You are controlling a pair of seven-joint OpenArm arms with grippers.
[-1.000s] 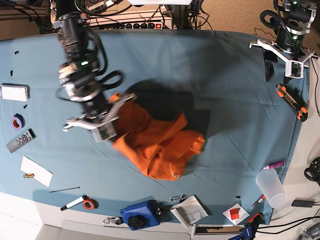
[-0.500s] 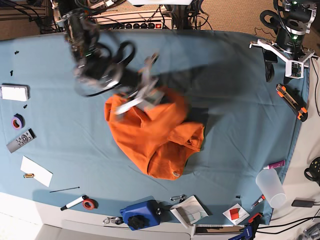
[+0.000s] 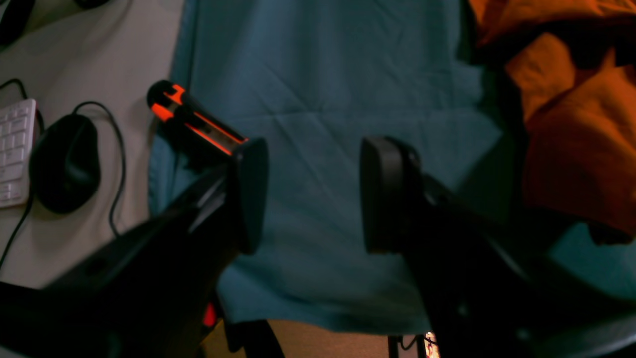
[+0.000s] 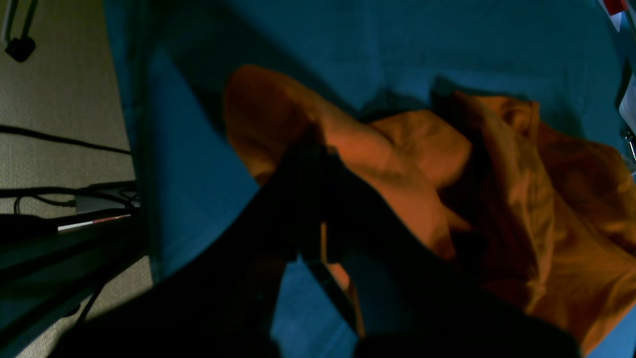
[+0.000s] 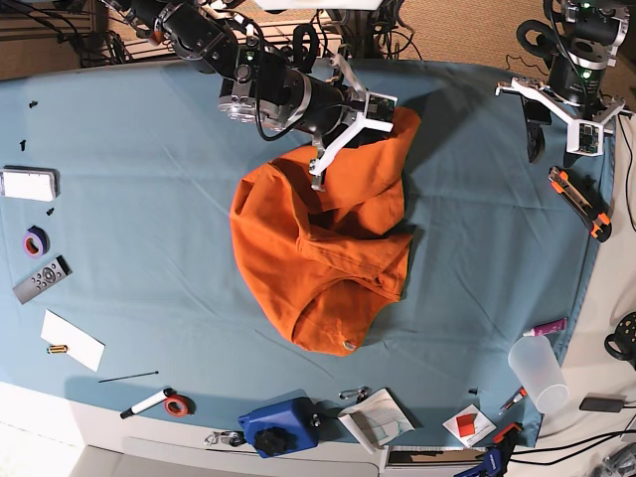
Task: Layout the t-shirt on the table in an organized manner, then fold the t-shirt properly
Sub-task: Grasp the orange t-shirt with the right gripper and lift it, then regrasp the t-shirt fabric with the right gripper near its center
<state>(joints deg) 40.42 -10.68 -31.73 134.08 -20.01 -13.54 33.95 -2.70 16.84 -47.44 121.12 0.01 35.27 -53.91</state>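
Two robot arms reach over a desk [image 5: 119,199] draped in teal cloth. The right gripper [image 5: 360,117] is pinched onto a far corner of the crumpled orange t-shirt [image 5: 318,258] (lying near the desk's middle), stretching it. The left gripper [image 3: 308,194] hovers with jaws apart, empty, beside an orange-and-black tool [image 3: 194,122].

Wide bare worktop [image 5: 139,199] lies open left of the t-shirt [image 5: 318,258], and another clear stretch sits between it and the orange-black cutter [image 5: 579,203]. The near edge is crowded: blue box [image 5: 278,425], marker [image 5: 149,401], plastic cup [image 5: 538,372].
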